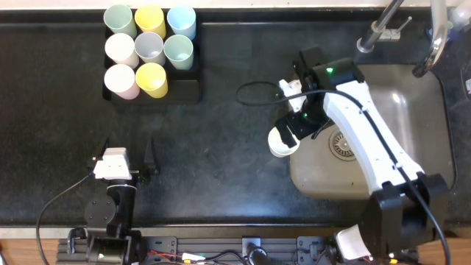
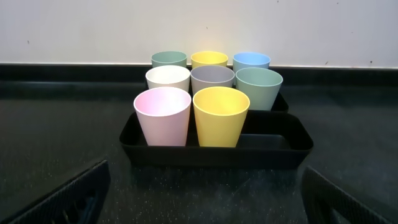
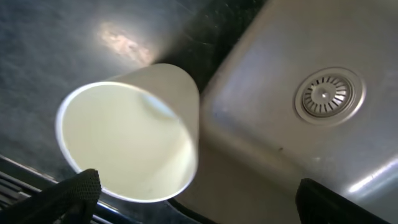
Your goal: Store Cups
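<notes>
the right gripper [image 1: 288, 132] hangs over the left rim of the steel sink [image 1: 390, 96], on the right of the black countertop [image 1: 221, 169]. its fingers stand wide apart, and a cream cup [image 1: 282, 143] sits below them. in the right wrist view the cup [image 3: 130, 149] is tilted with its mouth open to the camera. it lies across the line where counter meets sink [image 3: 298, 162], closer to one finger [image 3: 74, 190] than to the other. whether that finger touches the rim i cannot tell. the round drain [image 3: 326, 94] lies just to the cup's right, in the basin.

well apart, at the far left of the counter, a black tray [image 1: 184, 90] holds eight upright cups:
- far row: a pale green cup [image 1: 119, 18], a yellow cup [image 1: 149, 20] and a blue cup [image 1: 181, 20].
- middle row: a white cup [image 1: 120, 48], a grey cup [image 1: 149, 46] and a green cup [image 1: 179, 51].
- near row: a pink cup [image 1: 121, 81] and a second yellow cup [image 1: 151, 79], with the tray's near right corner bare.

the left gripper [image 1: 129, 151] is low over the counter at the near left, facing the tray [image 2: 217, 155], its fingers spread and holding nothing. a faucet [image 1: 383, 26] stands at the sink's far side.
</notes>
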